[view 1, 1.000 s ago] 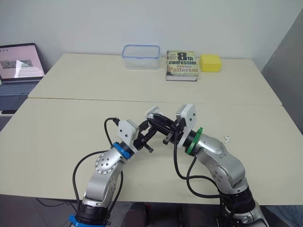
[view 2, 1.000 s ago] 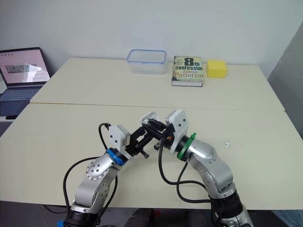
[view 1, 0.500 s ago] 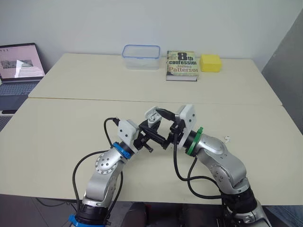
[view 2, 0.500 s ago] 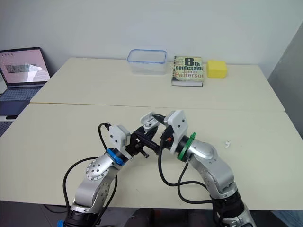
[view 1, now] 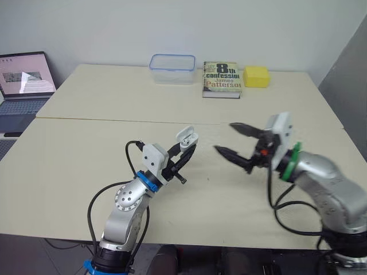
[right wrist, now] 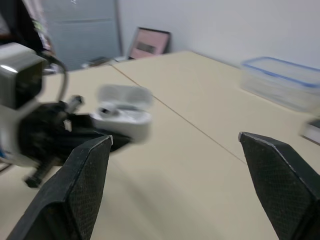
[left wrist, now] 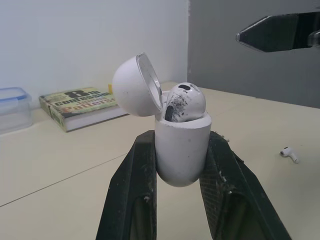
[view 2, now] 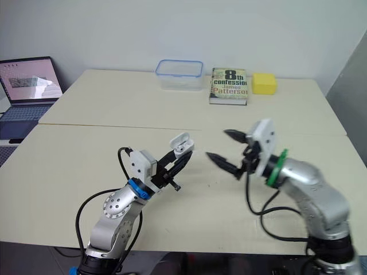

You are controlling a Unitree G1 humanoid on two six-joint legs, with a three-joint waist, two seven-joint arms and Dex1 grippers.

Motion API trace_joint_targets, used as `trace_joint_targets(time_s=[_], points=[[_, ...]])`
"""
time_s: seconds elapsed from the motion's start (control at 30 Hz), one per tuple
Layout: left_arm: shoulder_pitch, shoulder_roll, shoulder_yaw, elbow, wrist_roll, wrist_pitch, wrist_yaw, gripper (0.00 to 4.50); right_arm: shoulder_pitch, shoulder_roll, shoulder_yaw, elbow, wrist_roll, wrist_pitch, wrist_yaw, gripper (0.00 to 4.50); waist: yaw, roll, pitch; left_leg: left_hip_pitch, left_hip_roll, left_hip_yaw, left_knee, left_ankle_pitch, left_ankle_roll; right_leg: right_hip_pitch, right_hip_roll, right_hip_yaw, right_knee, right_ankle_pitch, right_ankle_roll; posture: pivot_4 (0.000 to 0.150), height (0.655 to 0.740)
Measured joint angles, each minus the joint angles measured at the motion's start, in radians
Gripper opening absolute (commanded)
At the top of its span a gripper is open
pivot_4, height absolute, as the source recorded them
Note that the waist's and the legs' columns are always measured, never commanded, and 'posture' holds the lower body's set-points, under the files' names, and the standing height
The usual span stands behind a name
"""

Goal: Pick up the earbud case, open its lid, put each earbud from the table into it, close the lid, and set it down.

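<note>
Jaws on your left gripper [view 1: 186,146] were clamped on the lower body of the earbud case [view 1: 187,136], holding it upright above the desk [view 1: 86,154], about midway between the left and right edges. Its lid [left wrist: 134,86] was tipped back on the hinge, and one earbud [left wrist: 184,101] sat in the open mouth, its head standing proud of the rim.

Your right gripper [view 1: 223,137] was spread wide and held nothing. It hung above the desk, apart from the case on the right-edge side, with its fingers aimed back at the case.

The second earbud [left wrist: 289,153] lay loose on the desk beyond the case, toward the right edge and lower than the right fingers. In the left wrist view its stem ran down and to the right from its head. I judged the right arm the nearer one, so the pick called for turning those jaws down and away from the case.

At the far edge, the clear plastic box [view 1: 171,61] looked empty.
</note>
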Motion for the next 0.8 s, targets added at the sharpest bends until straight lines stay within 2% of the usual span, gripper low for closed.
trace_joint_targets(time_s=[0.17,0.3,0.57,0.8], points=[[-0.001,0.0,-0.001,0.003,0.0,-0.004,-0.002,0.77,0.101,-0.01,-0.021,0.096,-0.236,-0.043,-0.199,4.5,-0.002,0.0,0.0,0.0,0.0,0.002,0.0,0.0,0.0,-0.001,0.0,0.001,0.0,0.0,0.0,0.15,0.74],[-0.007,0.0,-0.002,0.01,0.0,-0.009,-0.008,0.77,0.14,0.071,-0.003,0.104,-0.363,0.017,-0.379,4.5,-0.002,0.0,0.0,0.0,0.0,0.001,0.0,0.0,0.0,-0.001,0.0,0.001,0.001,0.0,0.0,0.15,0.74],[-0.01,0.002,-0.002,0.025,0.0,-0.009,-0.019,0.77,0.249,0.296,0.04,0.083,-0.473,0.094,-0.583,4.5,-0.002,0.0,0.0,0.0,0.0,0.001,0.0,0.0,0.0,-0.001,0.0,0.002,0.0,0.0,0.0,0.15,0.74],[-0.01,0.006,-0.002,0.025,0.0,-0.009,-0.02,0.77,0.296,0.426,0.03,0.094,-0.5,0.083,-0.656,4.5,-0.004,0.001,0.0,0.001,0.0,0.001,-0.001,0.0,0.0,-0.001,0.0,0.002,0.001,0.0,0.0,0.15,0.74]])
